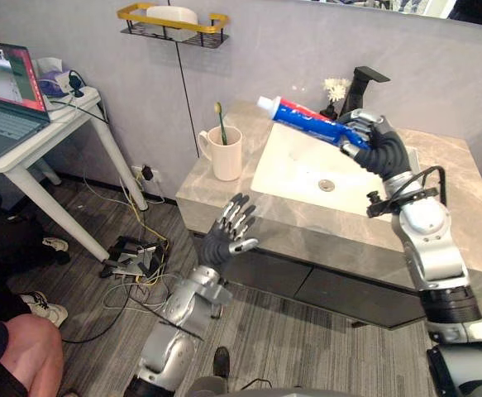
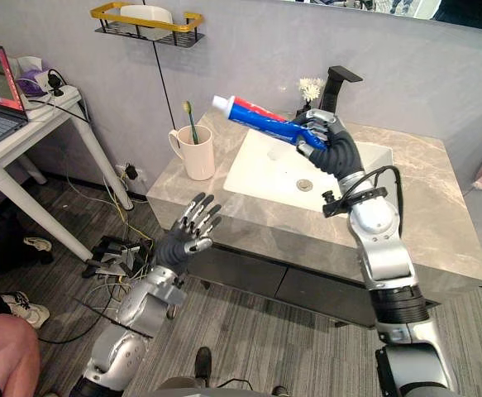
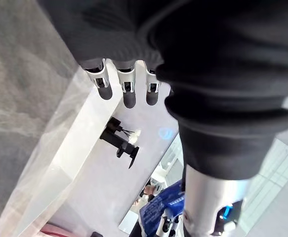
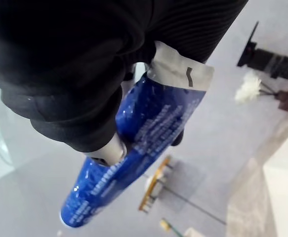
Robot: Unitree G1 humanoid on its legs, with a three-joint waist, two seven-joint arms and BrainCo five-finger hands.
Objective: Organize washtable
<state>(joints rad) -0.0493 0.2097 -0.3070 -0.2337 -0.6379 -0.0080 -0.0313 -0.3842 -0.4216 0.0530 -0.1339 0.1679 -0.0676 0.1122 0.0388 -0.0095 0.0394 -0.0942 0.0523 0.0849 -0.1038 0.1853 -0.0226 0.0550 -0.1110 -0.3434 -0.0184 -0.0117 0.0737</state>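
My right hand [image 1: 371, 136] is shut on a blue, red and white toothpaste tube [image 1: 303, 117], held in the air above the white sink [image 1: 307, 169] with its white cap pointing left. The tube [image 4: 134, 148] fills the right wrist view, fingers wrapped round it. A cream mug [image 1: 225, 152] with a toothbrush [image 1: 220, 120] in it stands on the grey marble counter [image 1: 216, 186], left of the sink. My left hand [image 1: 231, 227] hangs open in front of the counter's near left edge, fingers straight, holding nothing.
A black faucet [image 1: 362, 83] and a small vase with a white flower [image 1: 335, 89] stand behind the sink. A yellow-rimmed wall shelf [image 1: 173, 21] carries a white dish. A white side table [image 1: 34, 132] with a laptop stands left; a person's knee and shoes show at lower left.
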